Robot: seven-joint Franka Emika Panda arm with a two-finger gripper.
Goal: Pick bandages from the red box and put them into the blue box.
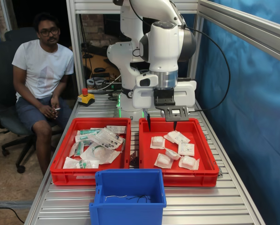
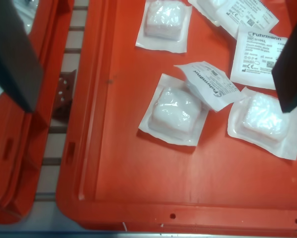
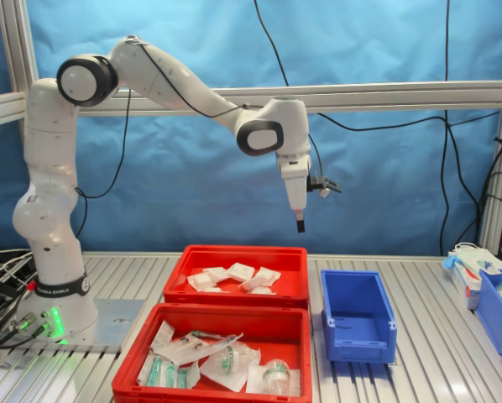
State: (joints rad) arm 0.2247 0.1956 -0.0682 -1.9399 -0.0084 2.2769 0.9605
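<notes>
In the first exterior view, the gripper (image 1: 161,124) hung above the near end of the red box (image 1: 205,169), its jaws spread wide and holding nothing, both dark fingertips clear of the box floor. The bandages (image 1: 173,150) lay scattered over the floor of the red box, none touching the fingers. The blue box (image 1: 128,208) stood on the counter (image 1: 210,206) just in front of the red box, nearer the camera, with only a thin dark wire on its bottom. A second red tray (image 1: 60,166) with clear, green-marked packages sat just beside the red box, on the first exterior view's left. A man in a white shirt (image 1: 39,70) sat on a chair beyond that tray.

In the wrist view, the two dark fingers (image 2: 14,54) framed the red box (image 2: 118,183) from above, well apart from each other. Between them lay the bandages (image 2: 174,111); one flat printed wrapper leaned on a puffy packet.

In the second exterior view, the gripper (image 3: 300,225) hovered above the red box (image 3: 234,295), toward the side nearest the blue box (image 3: 358,323). The bandages (image 3: 234,277) lay inside the red box, and the blue box stood just beside it on the second exterior view's right.
</notes>
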